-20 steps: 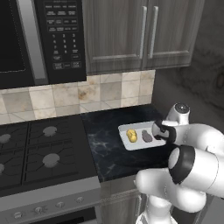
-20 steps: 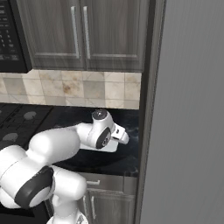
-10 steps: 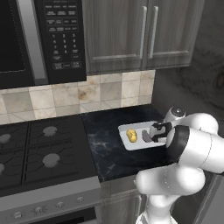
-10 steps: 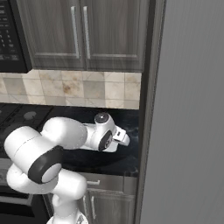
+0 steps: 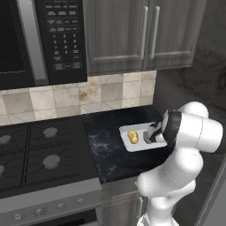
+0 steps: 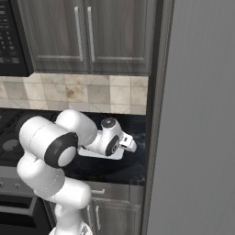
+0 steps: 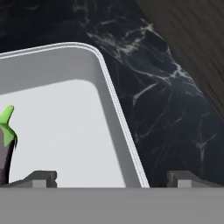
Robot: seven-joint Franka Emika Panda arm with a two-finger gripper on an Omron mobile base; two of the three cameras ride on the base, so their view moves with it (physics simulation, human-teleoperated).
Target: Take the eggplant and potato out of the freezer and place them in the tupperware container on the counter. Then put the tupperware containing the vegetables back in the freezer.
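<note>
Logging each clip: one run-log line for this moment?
gripper: open, astride tupperware container rim | eggplant, potato: inside | container: on counter

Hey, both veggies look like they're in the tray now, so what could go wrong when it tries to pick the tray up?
1. In the hand view the open gripper straddles the tupperware container rim near one corner; lifted from there, the tray may tilt and spill the potato or eggplant.
2. The eggplant lies close to one fingertip, so closing could nudge or pinch it.
3. The freezer door looks open, so it would not block the return.
</note>
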